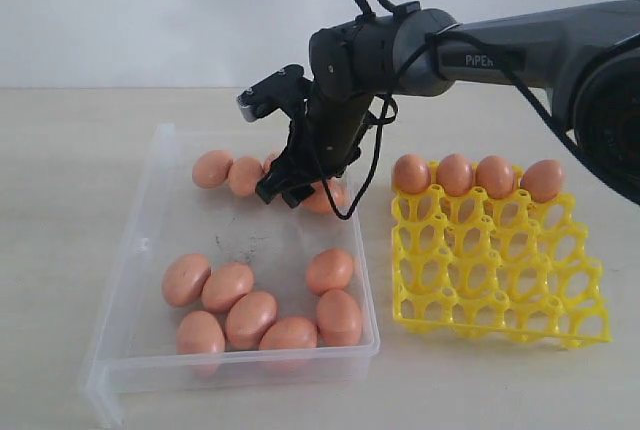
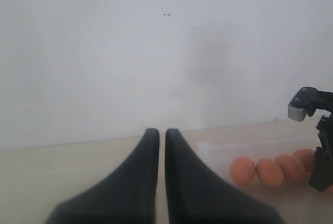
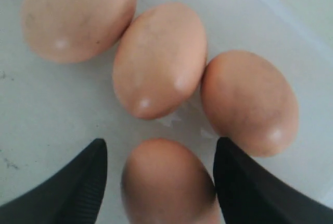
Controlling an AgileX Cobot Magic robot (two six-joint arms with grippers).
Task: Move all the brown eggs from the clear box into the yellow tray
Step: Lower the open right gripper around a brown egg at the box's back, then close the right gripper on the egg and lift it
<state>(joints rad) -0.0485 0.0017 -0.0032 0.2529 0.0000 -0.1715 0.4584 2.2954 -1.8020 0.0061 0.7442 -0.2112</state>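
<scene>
The clear box (image 1: 130, 250) holds several brown eggs: a far row (image 1: 212, 168) and a near cluster (image 1: 250, 318). Several more eggs (image 1: 455, 174) fill the back row of the yellow tray (image 1: 500, 270), right of the box. My right gripper (image 1: 290, 188) is down in the far row, open. In the right wrist view the right gripper (image 3: 161, 145) straddles one egg (image 3: 169, 182): a gap shows on one side, and the other finger (image 3: 244, 182) is at or against it. Three other eggs (image 3: 158, 60) lie just beyond. My left gripper (image 2: 162, 133) is shut and empty, off to the box's side.
The right arm (image 1: 520, 45) reaches in from the right, over the tray's back edge. A black cable (image 1: 365, 165) hangs from the wrist beside the box's right wall. The tray's other cups (image 1: 480, 290) stand vacant. Bare tabletop (image 1: 60, 200) lies left of the box.
</scene>
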